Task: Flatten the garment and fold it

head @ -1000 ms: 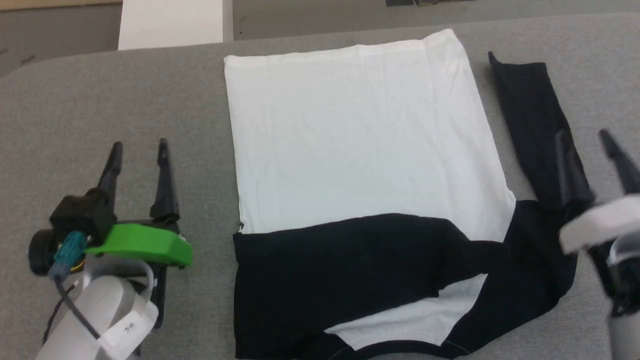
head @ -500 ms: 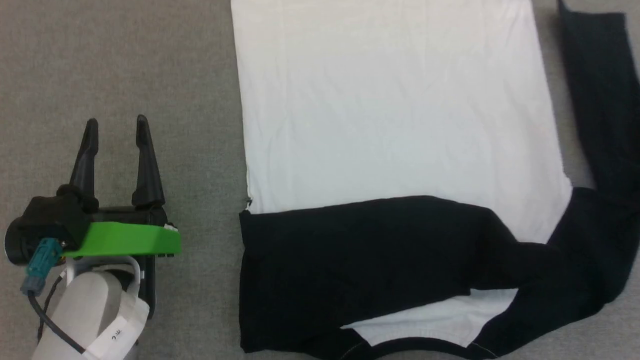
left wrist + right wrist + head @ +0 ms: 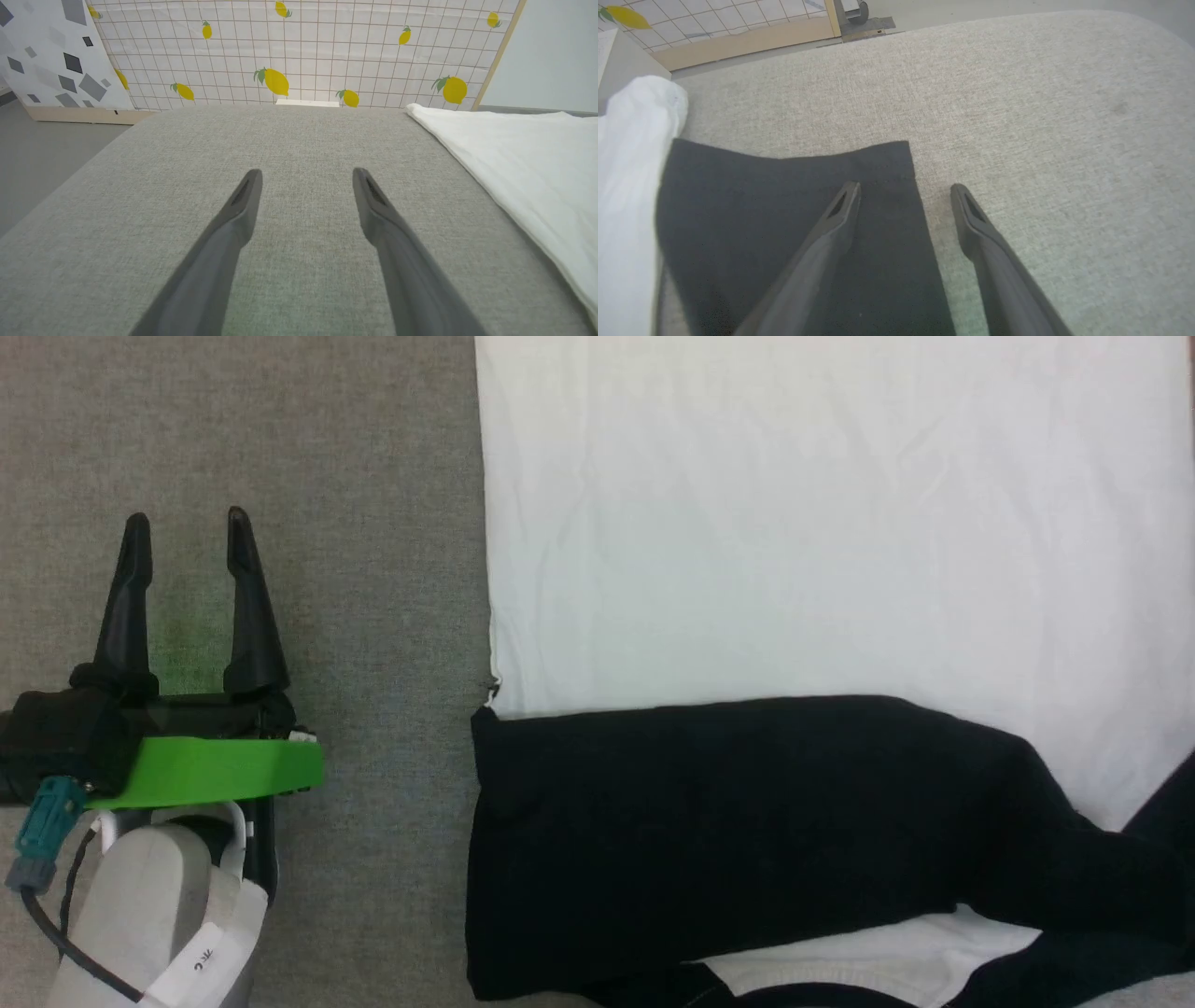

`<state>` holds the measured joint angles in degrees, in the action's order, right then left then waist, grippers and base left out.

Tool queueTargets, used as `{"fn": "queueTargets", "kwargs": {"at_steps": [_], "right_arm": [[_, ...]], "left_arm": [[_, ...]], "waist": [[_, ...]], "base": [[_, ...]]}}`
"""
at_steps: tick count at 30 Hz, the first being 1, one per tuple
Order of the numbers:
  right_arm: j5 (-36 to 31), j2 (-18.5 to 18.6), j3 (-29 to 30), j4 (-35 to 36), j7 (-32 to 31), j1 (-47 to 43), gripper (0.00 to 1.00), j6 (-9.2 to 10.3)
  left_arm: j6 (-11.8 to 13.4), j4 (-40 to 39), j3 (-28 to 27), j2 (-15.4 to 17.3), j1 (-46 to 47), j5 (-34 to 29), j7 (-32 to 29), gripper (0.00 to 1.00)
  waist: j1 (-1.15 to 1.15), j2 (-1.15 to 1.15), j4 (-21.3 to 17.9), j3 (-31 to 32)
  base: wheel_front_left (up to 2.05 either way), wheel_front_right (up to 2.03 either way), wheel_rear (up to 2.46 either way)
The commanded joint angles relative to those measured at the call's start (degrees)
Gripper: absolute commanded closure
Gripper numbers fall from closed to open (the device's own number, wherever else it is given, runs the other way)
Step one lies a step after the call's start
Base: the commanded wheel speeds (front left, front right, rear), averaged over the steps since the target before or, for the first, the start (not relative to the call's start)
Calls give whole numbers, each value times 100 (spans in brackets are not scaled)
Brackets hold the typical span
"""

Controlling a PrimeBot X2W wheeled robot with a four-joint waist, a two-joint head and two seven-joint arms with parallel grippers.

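Note:
The garment point(image 3: 822, 523) lies flat on the grey table, its white body panel spread wide and a black sleeve point(image 3: 728, 831) folded across the near part. My left gripper point(image 3: 184, 527) stands open over bare table left of the shirt, holding nothing. In the left wrist view my left gripper point(image 3: 306, 173) sits with the white panel's edge point(image 3: 523, 154) off to its right. In the right wrist view my right gripper point(image 3: 903, 189) is open above the outer edge of the other black sleeve point(image 3: 784, 214), one finger over the cloth and one over the table, with white fabric point(image 3: 630, 154) at the left.
The grey fabric table point(image 3: 373, 523) runs left of the shirt. Beyond its far edge stands a lemon-print grid panel point(image 3: 303, 51) and a panel with grey shapes point(image 3: 46, 51). A wooden-framed board and floor point(image 3: 752, 39) lie past the table's end.
The head camera has tilted down and closer, so the shirt fills more of the picture and the right gripper has left it. The left gripper stays open beside the shirt.

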<state>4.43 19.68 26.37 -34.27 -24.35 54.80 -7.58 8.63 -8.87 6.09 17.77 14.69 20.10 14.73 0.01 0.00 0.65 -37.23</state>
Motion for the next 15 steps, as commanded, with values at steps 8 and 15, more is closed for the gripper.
{"fn": "queueTargets", "kwargs": {"at_steps": [8, 15], "right_arm": [[-278, 124, 25, -59, -347, 241, 100, 9], [-503, 185, 313, 372, 348, -227, 100, 9]], "left_arm": [[-105, -78, -167, -127, -26, -147, 27, 0], [-213, 86, -204, -237, -119, -196, 27, 0]], "waist": [[-1, 0, 61, -185], [-1, 0, -89, 297]], "base": [[0, 0, 0], [0, 0, 0]]}}
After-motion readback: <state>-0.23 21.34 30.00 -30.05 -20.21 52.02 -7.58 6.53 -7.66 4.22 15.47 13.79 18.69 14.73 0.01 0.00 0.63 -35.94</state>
